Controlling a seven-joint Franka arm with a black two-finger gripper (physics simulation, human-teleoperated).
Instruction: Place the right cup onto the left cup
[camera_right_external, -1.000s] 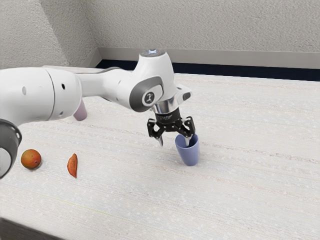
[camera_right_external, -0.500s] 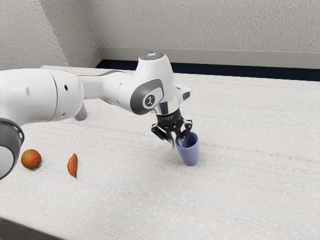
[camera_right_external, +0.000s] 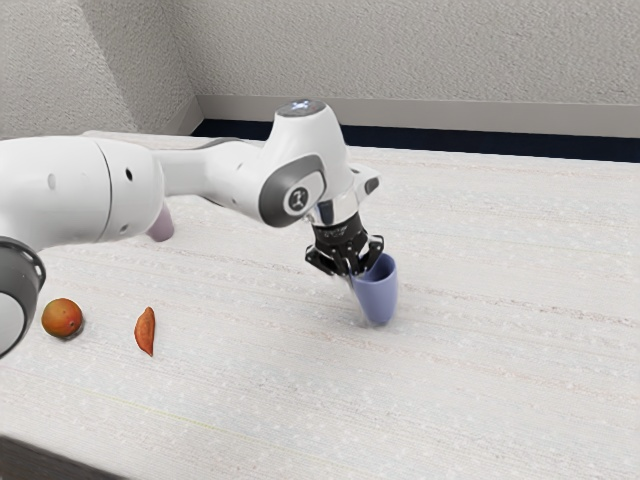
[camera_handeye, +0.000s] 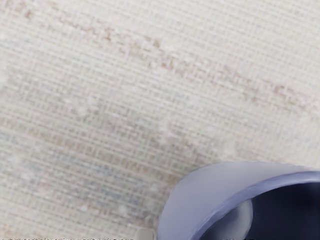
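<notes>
- The blue cup (camera_right_external: 378, 302) stood mouth up under the hand (camera_right_external: 354, 275) — long axis near upright, narrower end toward the tabletop (camera_right_external: 270, 400).
- The hand was narrow, pinching the cup's wall at the rim.
- The mauve cup (camera_right_external: 162, 227) sat well apart, toward the exterior view's left — partly hidden behind the arm (camera_right_external: 130, 190).

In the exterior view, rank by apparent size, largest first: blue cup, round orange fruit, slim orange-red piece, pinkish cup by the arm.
1. Blue cup
2. Round orange fruit
3. Slim orange-red piece

Unranked: pinkish cup; the arm hides part of it.
</notes>
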